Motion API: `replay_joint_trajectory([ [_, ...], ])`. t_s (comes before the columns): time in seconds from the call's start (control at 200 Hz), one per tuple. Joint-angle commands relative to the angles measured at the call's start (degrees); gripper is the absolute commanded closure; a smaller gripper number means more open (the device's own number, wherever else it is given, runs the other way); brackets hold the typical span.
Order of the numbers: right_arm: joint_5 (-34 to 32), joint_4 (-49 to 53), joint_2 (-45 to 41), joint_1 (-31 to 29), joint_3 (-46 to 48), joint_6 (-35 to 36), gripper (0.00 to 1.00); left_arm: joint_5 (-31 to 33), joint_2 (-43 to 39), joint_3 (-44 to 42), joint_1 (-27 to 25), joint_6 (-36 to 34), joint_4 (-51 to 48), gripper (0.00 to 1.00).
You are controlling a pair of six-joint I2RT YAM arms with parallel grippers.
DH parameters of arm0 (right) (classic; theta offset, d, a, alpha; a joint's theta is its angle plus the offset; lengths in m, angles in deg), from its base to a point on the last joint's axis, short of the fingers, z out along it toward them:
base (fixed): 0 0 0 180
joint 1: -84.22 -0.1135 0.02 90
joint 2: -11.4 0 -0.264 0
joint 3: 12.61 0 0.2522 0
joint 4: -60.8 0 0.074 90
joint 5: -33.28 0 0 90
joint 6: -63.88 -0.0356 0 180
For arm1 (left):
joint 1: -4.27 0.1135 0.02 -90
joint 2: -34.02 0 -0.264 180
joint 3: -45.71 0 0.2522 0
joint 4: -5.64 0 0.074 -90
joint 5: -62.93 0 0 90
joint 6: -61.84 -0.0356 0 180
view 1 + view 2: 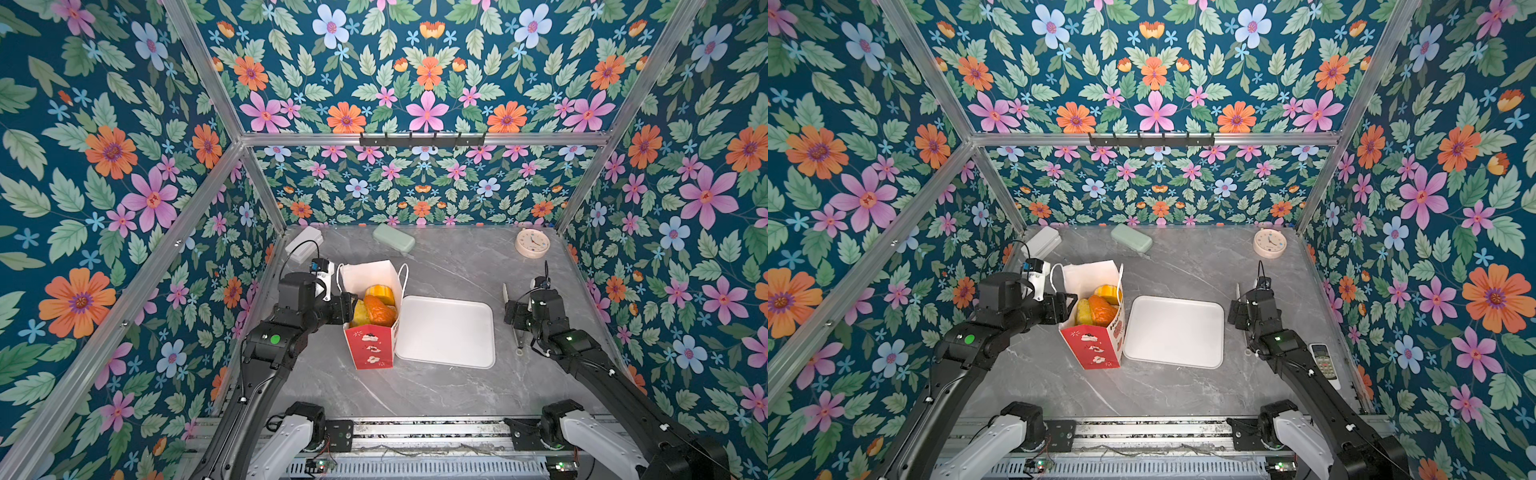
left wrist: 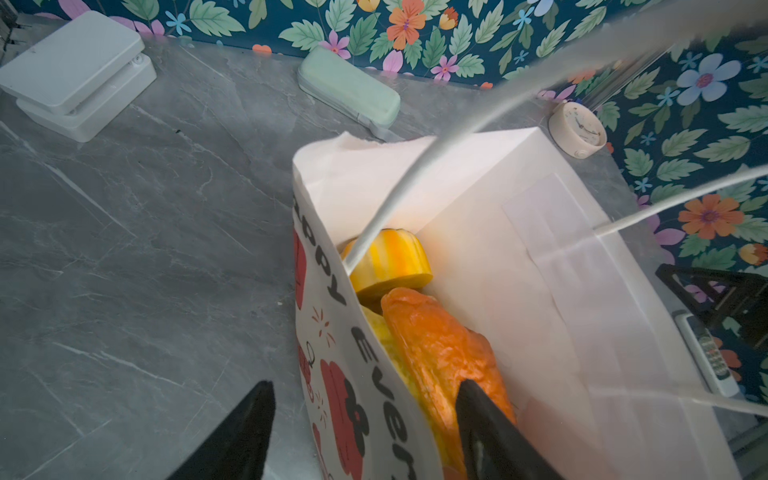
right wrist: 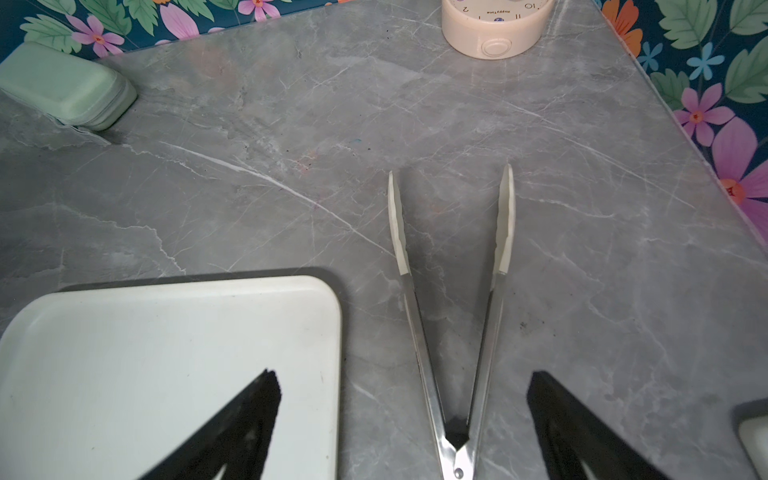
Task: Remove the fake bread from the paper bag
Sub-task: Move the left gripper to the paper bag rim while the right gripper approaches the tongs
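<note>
The paper bag (image 1: pixel 374 345) (image 1: pixel 1092 345) stands upright and open on the grey table, white with a red printed base and cord handles. Fake bread fills it: an orange croissant-like piece (image 1: pixel 379 311) (image 2: pixel 440 345) lies on top, a yellow ring bun (image 1: pixel 380 293) (image 2: pixel 390 262) sits behind it, and a yellow piece shows underneath. My left gripper (image 1: pixel 351 307) (image 2: pixel 365 386) is open and straddles the bag's left wall. One finger is outside, apart from the paper; the other is inside, clear of the orange piece. My right gripper (image 1: pixel 511 313) (image 3: pixel 403 374) hovers open and empty over the table, right of the tray.
A flat white tray (image 1: pixel 446 332) (image 3: pixel 166 353) lies right beside the bag. Metal tongs (image 3: pixel 453 332) lie under the right gripper. A pink clock (image 1: pixel 532 243), a green case (image 1: pixel 393 238) and a white box (image 1: pixel 303 243) line the back. A remote (image 1: pixel 1323 359) rests by the right wall.
</note>
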Motion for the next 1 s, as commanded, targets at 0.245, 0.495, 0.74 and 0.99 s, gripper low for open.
replay_joint_trajectory([
  [0.245,-0.5,-1.5,0.8,0.0,0.2,-0.2,0.05,7.5,1.8,0.4,-1.9,2.1,2.1,0.75],
  [0.495,-0.2,-2.1,1.6,0.0,0.5,-0.2,0.05,8.2,2.8,1.5,-2.3,3.8,4.9,1.00],
  [0.74,-0.3,-1.7,2.6,0.0,-0.2,0.0,0.06,13.0,8.3,7.6,-2.4,0.2,5.2,1.00],
  [0.99,-3.3,2.5,3.6,0.0,-2.8,-0.1,0.05,17.5,16.5,15.2,-2.6,-6.0,7.4,1.00],
])
